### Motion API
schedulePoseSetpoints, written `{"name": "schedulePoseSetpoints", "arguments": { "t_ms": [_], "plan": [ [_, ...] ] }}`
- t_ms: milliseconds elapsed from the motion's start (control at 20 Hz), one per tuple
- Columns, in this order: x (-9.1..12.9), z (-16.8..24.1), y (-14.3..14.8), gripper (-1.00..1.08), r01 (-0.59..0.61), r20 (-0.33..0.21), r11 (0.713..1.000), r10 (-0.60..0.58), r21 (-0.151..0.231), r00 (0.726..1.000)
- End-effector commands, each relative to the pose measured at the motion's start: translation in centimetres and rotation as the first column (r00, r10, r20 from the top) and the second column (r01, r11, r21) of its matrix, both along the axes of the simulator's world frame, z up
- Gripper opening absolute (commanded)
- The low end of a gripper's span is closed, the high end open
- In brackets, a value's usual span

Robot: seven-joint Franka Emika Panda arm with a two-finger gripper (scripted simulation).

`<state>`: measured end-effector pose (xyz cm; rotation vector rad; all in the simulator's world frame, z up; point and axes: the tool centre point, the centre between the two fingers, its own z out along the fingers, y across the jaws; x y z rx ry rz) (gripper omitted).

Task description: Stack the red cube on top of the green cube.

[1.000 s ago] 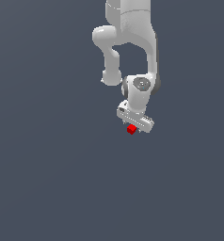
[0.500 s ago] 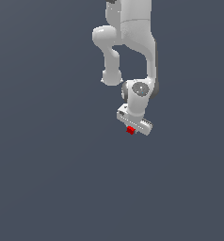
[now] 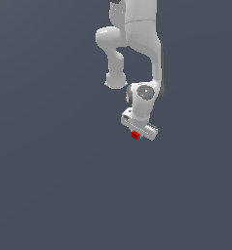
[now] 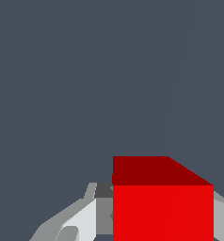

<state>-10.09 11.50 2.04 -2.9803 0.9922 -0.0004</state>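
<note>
So in the exterior view the glossy white robot arm (image 3: 135,44) came down from the top edge of the frame, a bit right of centre, bent through a couple of chunky rounded joints and ended in the white end effector (image 3: 137,133) just above the middle of the picture. The end effector was pointing down and sat at a slight slant, its pale bar running from upper left to lower right.

The tiny bright red plain cube (image 3: 135,135) was poking out right under that bar, touching it, much smaller than the end effector itself. Only a little red patch of it showed from this angle.

The wrist view made it clearer: the red cube (image 4: 163,207) filled the lower right part of the picture, with a brighter face toward the camera and a darker red face above it. Light grey fingers (image 4: 81,221) sat tight against one side of it and another grey piece showed at the opposite edge, so the end effector was clamped on the red cube, one finger on each side.

Everything around it was the same flat dark blue-grey surface (image 3: 49,185), plain in both views. The green cube didn't show in either picture, so I can't say where it was.
</note>
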Motion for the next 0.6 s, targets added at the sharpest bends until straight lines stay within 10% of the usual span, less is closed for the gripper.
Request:
{"name": "schedulePoseSetpoints", "arguments": {
  "t_ms": [0,550],
  "plan": [
    [0.0,0.1,0.0,-1.00,0.000,0.000,1.000,0.000,0.000,1.000],
    [-0.1,4.2,0.0,-1.00,0.001,0.000,1.000,-0.001,0.000,1.000]
  ]
}}
